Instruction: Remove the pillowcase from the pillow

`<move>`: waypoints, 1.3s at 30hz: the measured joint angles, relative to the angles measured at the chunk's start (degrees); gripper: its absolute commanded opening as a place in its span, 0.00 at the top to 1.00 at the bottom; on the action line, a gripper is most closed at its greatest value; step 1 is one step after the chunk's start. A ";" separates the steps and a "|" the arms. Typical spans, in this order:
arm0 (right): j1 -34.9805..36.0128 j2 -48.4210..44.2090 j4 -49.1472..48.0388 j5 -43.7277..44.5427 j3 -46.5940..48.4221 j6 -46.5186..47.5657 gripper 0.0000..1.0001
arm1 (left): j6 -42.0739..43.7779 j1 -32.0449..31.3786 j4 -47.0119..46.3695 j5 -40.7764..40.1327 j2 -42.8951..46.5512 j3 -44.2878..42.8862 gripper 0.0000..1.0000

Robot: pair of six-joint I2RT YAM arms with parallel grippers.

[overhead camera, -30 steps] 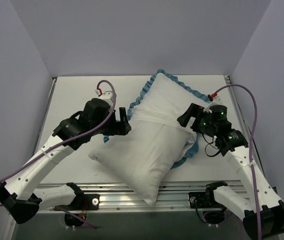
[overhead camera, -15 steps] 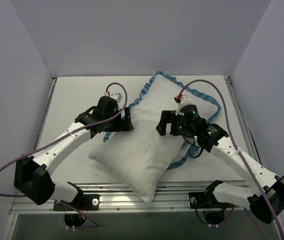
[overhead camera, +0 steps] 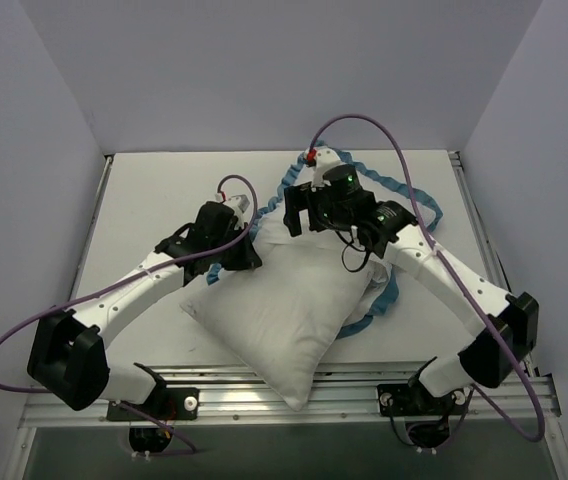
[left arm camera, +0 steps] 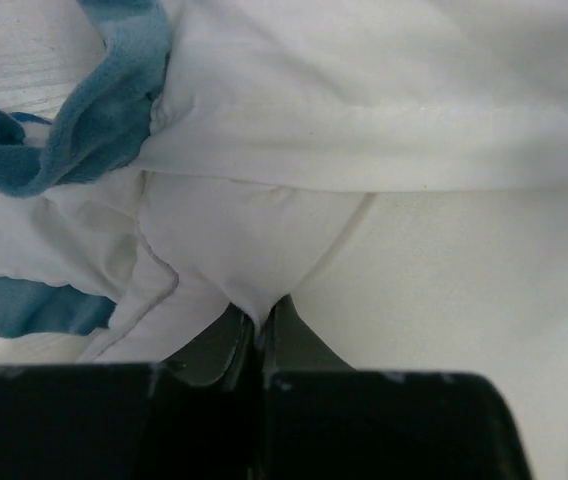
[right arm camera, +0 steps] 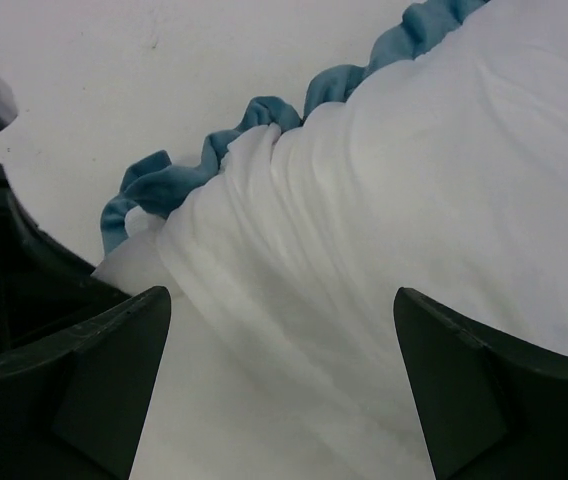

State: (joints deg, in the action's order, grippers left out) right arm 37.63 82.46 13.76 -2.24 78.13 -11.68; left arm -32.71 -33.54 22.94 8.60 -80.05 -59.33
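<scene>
The plump white pillow lies diagonally, its near half bare and its far half inside the pillowcase. The case shows its plain white side and ruffled blue edging. My left gripper sits at the pillow's left edge, just below the case's hem. In the left wrist view this gripper is shut, pinching a fold of the pillow's white fabric. My right gripper hangs open over the far part of the case. In its wrist view the right gripper has wrinkled white case fabric between its fingers.
The white table is walled by pale panels at back and sides. A metal rail runs along the near edge by the arm bases. Purple cables loop above both arms. Blue ruffle borders bare table.
The left gripper has gone from open to shut on the pillow's fabric at its left edge. The right arm swung from the right side leftwards and farther back, over the pillowcase, still open.
</scene>
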 measured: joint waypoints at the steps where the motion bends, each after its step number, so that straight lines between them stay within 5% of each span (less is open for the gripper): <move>1: 0.11 1.81 -0.02 -0.44 1.07 0.98 0.12 | 0.02 -0.04 -0.07 0.00 0.98 0.46 0.98; 6: 0.68 11.61 -0.39 -2.71 5.20 5.16 0.16 | 0.33 -0.24 0.20 -0.33 3.43 1.03 0.98; 9: 0.79 15.58 -1.16 -2.69 5.05 7.21 0.30 | 0.39 -0.28 0.59 -0.52 3.85 1.14 0.98; 13: 0.98 17.33 -3.65 -0.59 4.44 9.18 0.93 | 0.70 -0.28 1.66 -1.01 3.98 1.14 0.98; 14: 0.98 17.46 -4.39 0.81 4.44 9.60 1.00 | 0.92 -0.28 2.01 -1.07 4.11 1.14 0.98; 21: -2.08 17.62 -5.14 5.92 4.59 7.23 1.00 | 3.02 -0.42 8.13 -2.95 7.76 -2.34 0.98; 32: -24.00 14.88 1.57 3.98 6.43 -7.63 1.00 | 3.23 -0.44 18.40 -5.70 21.59 -6.38 0.98; 39: -25.83 13.46 7.39 1.25 7.78 -14.12 1.00 | 2.05 -0.48 25.40 -8.44 27.17 -7.30 0.98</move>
State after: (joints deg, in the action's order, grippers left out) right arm 11.79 95.92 21.15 -0.99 85.91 -25.80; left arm -30.65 -34.02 48.34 0.16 -52.88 -66.63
